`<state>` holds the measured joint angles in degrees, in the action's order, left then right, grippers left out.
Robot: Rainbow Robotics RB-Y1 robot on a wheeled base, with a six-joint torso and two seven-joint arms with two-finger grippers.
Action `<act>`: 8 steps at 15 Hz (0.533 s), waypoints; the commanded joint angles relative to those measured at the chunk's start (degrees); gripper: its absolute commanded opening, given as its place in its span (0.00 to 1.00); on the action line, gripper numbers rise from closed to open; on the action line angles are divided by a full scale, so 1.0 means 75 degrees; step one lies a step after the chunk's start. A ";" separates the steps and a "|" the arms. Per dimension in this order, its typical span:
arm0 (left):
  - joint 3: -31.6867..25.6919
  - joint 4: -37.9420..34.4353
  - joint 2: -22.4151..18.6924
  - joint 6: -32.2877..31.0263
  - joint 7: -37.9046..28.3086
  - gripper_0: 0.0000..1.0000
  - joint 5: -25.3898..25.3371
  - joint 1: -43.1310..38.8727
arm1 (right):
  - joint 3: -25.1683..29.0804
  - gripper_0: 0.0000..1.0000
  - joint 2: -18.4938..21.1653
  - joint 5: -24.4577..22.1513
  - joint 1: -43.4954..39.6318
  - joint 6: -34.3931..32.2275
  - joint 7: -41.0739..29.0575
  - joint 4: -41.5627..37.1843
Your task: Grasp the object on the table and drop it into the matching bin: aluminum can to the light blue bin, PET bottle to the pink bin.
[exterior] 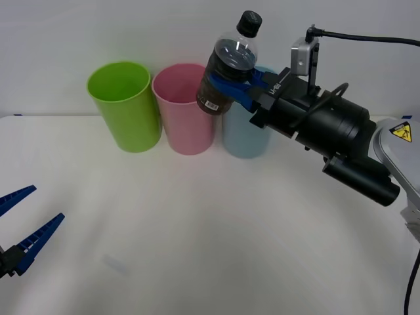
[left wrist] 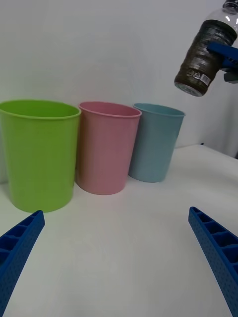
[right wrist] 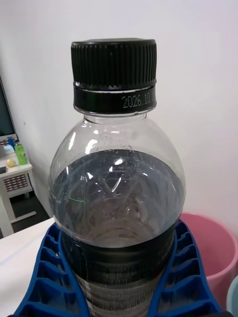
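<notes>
My right gripper (exterior: 231, 88) is shut on the PET bottle (exterior: 226, 69), a small clear bottle with a black cap and dark label band. It holds the bottle tilted in the air, higher than the bin rims, by the pink bin (exterior: 184, 111) and the light blue bin (exterior: 246, 141). In the right wrist view the blue fingers (right wrist: 47, 267) clasp the bottle (right wrist: 116, 188), with the pink bin (right wrist: 210, 247) beyond it. In the left wrist view the bottle (left wrist: 202, 59) hangs above and beside the light blue bin (left wrist: 154, 143). My left gripper (exterior: 23, 226) is open well above the table (exterior: 210, 236).
A lime green bin (exterior: 125, 105) stands to the left of the pink bin (left wrist: 106, 148), all three in a row near the table's far edge by a white wall. In the left wrist view the green bin (left wrist: 37, 153) is nearest.
</notes>
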<state>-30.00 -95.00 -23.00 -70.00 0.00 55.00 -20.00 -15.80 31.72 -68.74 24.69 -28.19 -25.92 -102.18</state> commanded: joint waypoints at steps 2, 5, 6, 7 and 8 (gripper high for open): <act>0.0000 0.0000 0.0000 0.0000 0.0000 1.00 0.0000 0.0000 | -0.0002 0.00 -0.0690 -0.0608 0.0938 0.0056 -0.0036 0.1354; 0.0000 0.0000 0.0000 0.0000 0.0000 1.00 0.0000 0.0000 | -0.0002 0.00 -0.1171 -0.0983 0.1571 0.0197 -0.0048 0.2210; 0.0000 0.0000 0.0000 0.0000 0.0000 1.00 0.0000 0.0000 | -0.0002 0.00 -0.1323 -0.1147 0.1759 0.0279 -0.0048 0.2467; 0.0000 0.0000 0.0000 0.0000 0.0000 1.00 0.0000 0.0000 | -0.0002 0.00 -0.1487 -0.1264 0.2028 0.0361 -0.0048 0.2831; 0.0000 0.0000 0.0000 0.0000 0.0000 1.00 0.0000 0.0000 | -0.0002 0.00 -0.1628 -0.1311 0.2204 0.0407 -0.0013 0.3112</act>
<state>-30.00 -95.00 -23.00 -70.00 0.00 55.00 -20.00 -15.82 20.29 -78.25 40.21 -25.43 -26.18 -80.42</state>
